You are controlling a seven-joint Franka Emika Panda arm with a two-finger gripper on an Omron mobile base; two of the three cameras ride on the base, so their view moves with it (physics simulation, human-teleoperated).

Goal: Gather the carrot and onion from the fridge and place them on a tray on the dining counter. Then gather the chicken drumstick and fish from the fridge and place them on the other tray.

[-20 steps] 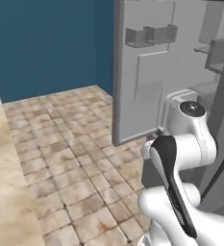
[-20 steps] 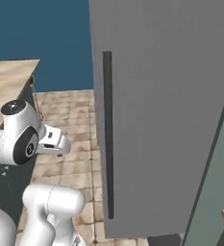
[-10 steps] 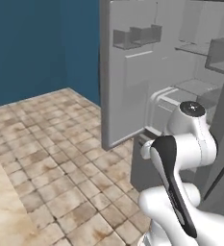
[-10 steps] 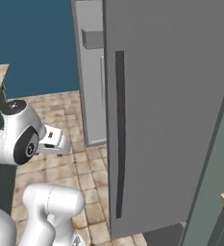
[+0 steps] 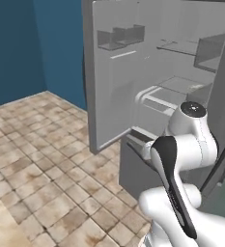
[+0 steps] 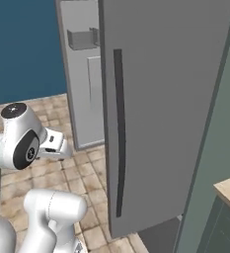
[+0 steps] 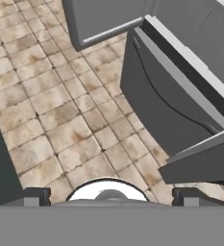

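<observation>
Standing open before the base, the grey fridge (image 5: 181,72) shows its pale interior in the left base view, its left door (image 5: 109,72) swung wide with small door bins (image 5: 121,36) near the top and bare shelves (image 5: 181,48) deeper inside; no carrot, onion, drumstick or fish can be made out on what is visible of them. In the right base view the open right door (image 6: 166,113) faces the camera with its long dark handle (image 6: 119,133), and the open left door (image 6: 82,74) stands behind it. Beneath lies a tan tiled floor (image 5: 46,159), with a dark blue wall (image 5: 32,48) beyond. The white arm (image 5: 181,159) is folded low in front of the fridge. In the hand view the gripper (image 7: 108,194) points down at the tiles beside the fridge's dark lower drawer (image 7: 166,101), its two fingertips (image 7: 34,196) spread wide apart with nothing between them.
</observation>
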